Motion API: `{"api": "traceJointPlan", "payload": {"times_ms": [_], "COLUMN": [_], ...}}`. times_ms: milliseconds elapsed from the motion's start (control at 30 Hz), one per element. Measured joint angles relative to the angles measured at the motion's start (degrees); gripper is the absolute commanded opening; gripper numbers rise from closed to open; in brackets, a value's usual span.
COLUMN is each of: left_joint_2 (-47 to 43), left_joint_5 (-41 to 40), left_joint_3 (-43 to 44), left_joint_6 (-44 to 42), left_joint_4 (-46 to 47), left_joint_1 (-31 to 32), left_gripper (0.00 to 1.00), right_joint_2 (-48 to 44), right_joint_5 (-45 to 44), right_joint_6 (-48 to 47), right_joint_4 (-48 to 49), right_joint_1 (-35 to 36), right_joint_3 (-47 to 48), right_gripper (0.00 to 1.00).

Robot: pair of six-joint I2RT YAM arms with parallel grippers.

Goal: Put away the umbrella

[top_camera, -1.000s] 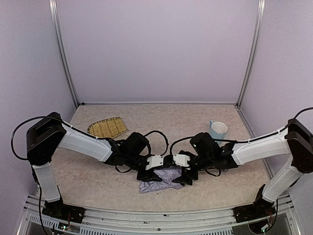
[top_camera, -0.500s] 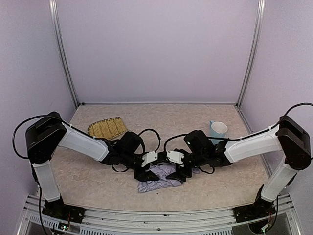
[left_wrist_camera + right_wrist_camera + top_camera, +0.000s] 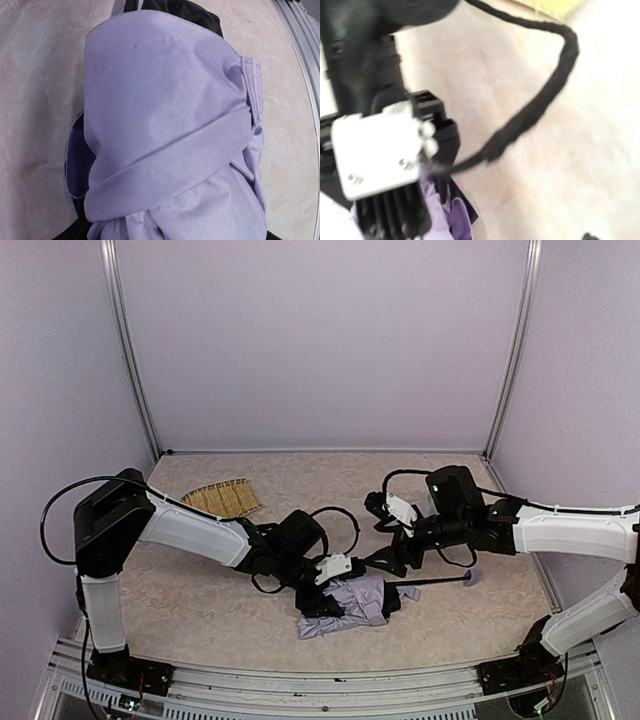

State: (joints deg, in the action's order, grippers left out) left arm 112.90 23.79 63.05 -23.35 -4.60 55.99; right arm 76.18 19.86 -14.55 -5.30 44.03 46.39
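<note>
Near the table's (image 3: 200, 610) front edge, between the two arms, lies the umbrella (image 3: 345, 602), its canopy slumped in a loose, crumpled heap. The black shaft (image 3: 430, 585) runs out flat to the right and ends in the small handle (image 3: 472, 578).

The left gripper (image 3: 328, 598) is down on the canopy's left side. Its wrist view is filled with folded fabric (image 3: 165, 125), and its fingers do not show plainly, so I cannot tell whether the claw is gripping the cloth or standing free of it. The right gripper (image 3: 388, 560) hangs above the table just beyond the canopy, near where the shaft enters it, with the claw spread and nothing between the fingers. Its own view is blurred and shows little besides the left wrist and a black cable (image 3: 535, 115).

I judge the step in hand to be gathering the canopy into a bundle, which is only partly done. The folds are loose and the shaft looks fully drawn out. The next move calls for one arm to pin the bundle while the other takes the handle and pushes the shaft in along its own line. After that the fabric wants wrapping. A narrow band at the fabric's edge (image 3: 252, 90) may be the strap.

Besides a light-blue mug mostly hidden behind the right arm, the one container in sight is the straw tray (image 3: 220, 500), at the back left and well apart from the umbrella. No part of the umbrella is in it.
</note>
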Motion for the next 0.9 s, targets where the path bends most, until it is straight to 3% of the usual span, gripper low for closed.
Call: {"api": "traceJointPlan", "payload": {"times_ms": [100, 200, 333, 500, 900], "left_joint_2": [1.7, 2.2, 2.0, 0.7, -19.9], "left_joint_5": [-0.7, -0.7, -0.7, -3.8, -30.5], "left_joint_3": [2.9, 4.1, 4.3, 3.9, -0.8], "left_joint_6": [1.1, 2.4, 3.7, 5.6, 3.7], "left_joint_4": [-2.3, -3.6, -4.0, -3.7, -2.8], "left_joint_1": [1.4, 1.6, 1.6, 1.6, -0.2], "left_gripper": [0.34, 0.24, 0.0, 0.0, 0.0], "right_joint_2": [0.0, -0.4, -2.2, -6.6, -12.8], "right_joint_5": [-0.4, -0.4, -0.5, -0.6, 2.5], "right_joint_6": [1.8, 3.3, 4.6, 5.4, 4.7], "right_joint_4": [-1.9, -2.5, -3.1, -3.0, -0.9], "right_joint_1": [-0.5, -0.8, -1.3, -1.5, -1.5], "right_joint_3": [0.0, 0.0, 0.0, -0.1, -0.7], "right_gripper": [0.87, 0.88, 0.92, 0.95, 0.92]}}
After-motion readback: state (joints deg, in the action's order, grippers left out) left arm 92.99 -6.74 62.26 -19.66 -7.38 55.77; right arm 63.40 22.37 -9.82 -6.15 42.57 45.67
